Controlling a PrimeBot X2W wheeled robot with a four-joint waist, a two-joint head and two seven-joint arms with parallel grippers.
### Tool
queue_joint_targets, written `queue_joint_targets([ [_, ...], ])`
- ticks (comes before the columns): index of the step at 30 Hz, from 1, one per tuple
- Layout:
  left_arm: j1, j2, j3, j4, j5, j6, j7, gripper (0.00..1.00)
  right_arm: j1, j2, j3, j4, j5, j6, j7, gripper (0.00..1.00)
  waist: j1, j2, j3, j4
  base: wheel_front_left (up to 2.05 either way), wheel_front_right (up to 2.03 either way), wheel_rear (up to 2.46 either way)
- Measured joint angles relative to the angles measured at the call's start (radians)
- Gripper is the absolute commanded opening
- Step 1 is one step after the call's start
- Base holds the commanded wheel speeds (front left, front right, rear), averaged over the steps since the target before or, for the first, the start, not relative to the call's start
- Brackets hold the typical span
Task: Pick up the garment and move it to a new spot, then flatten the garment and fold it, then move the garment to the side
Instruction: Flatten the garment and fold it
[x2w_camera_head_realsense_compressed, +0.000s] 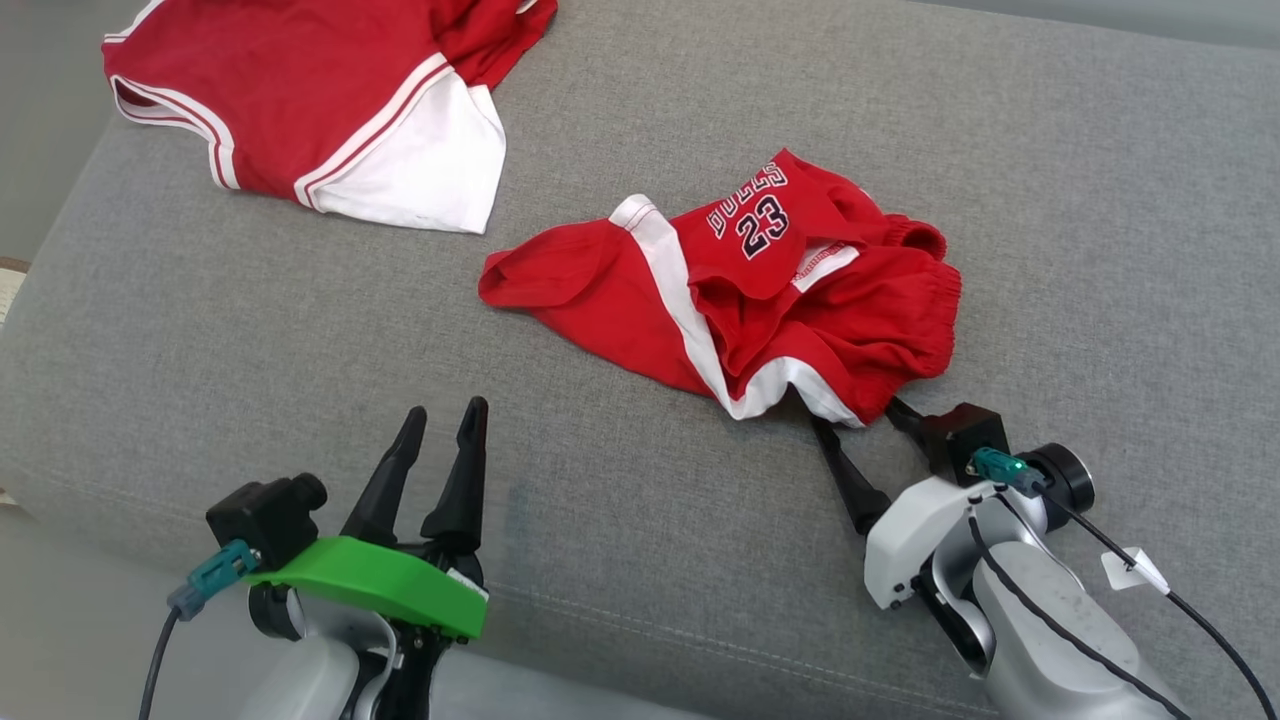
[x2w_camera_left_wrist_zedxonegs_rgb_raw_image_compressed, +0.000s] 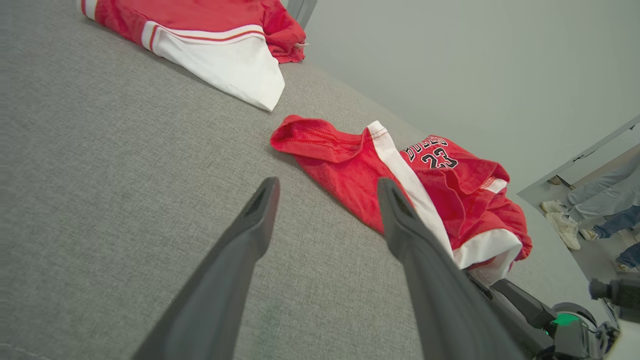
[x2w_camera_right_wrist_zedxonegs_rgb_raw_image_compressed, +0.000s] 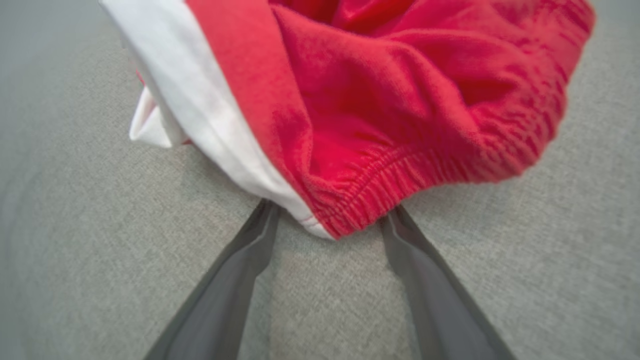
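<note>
The garment is a pair of red shorts with a white side stripe and a "23" print, lying crumpled on the grey cushion. It also shows in the left wrist view and close up in the right wrist view. My right gripper is open at the garment's near edge. Its fingertips straddle the elastic hem and touch the cloth without closing on it. My left gripper is open over bare cushion to the garment's left, holding nothing.
A second red and white garment lies at the cushion's far left corner. The cushion's front seam runs under my left wrist and on the near side of my right one. A person's legs and shoes stand on the floor past the cushion's right side.
</note>
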Motion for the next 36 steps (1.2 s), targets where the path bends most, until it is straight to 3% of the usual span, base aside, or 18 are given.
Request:
queue_joint_targets([
  [3,0.002,-0.001,0.011,0.000,0.006,0.000,0.000,1.00,-0.012,0.000,0.008,0.014,0.017,0.004,-0.007,1.00,0.0000,0.0000,0.002,0.003,0.00,0.00,0.00],
  [4,0.002,-0.002,0.012,0.000,0.006,0.000,0.000,1.00,-0.015,0.000,0.010,0.018,0.018,0.008,-0.007,0.94,0.0000,0.0000,0.001,0.003,0.00,0.00,0.00],
  [6,0.004,-0.004,0.018,0.001,0.006,-0.002,0.000,1.00,-0.018,0.001,0.015,0.025,0.024,0.008,-0.016,0.42,0.0000,0.0000,0.000,0.002,0.00,0.00,0.00],
  [9,0.022,-0.006,0.047,0.001,0.010,-0.003,0.000,1.00,-0.021,0.000,0.030,0.037,0.031,0.008,-0.018,0.01,0.0000,0.0000,-0.004,-0.003,0.00,0.00,0.00],
  [21,0.040,0.012,0.118,-0.004,0.028,-0.003,0.000,1.00,-0.017,0.002,0.073,0.037,0.052,0.017,-0.026,0.00,0.0000,0.0000,-0.018,-0.071,0.00,0.00,0.00],
  [31,0.056,0.035,0.107,0.021,0.064,-0.013,0.000,1.00,-0.015,-0.078,0.076,-0.028,0.085,0.018,-0.024,0.00,0.0000,0.0000,-0.044,-0.165,0.00,0.00,0.00],
  [36,0.049,0.050,0.064,0.041,0.076,-0.031,0.042,1.00,-0.011,-0.111,0.133,-0.057,0.095,0.019,0.011,0.00,0.0000,0.0000,-0.051,-0.207,0.00,0.00,0.00],
])
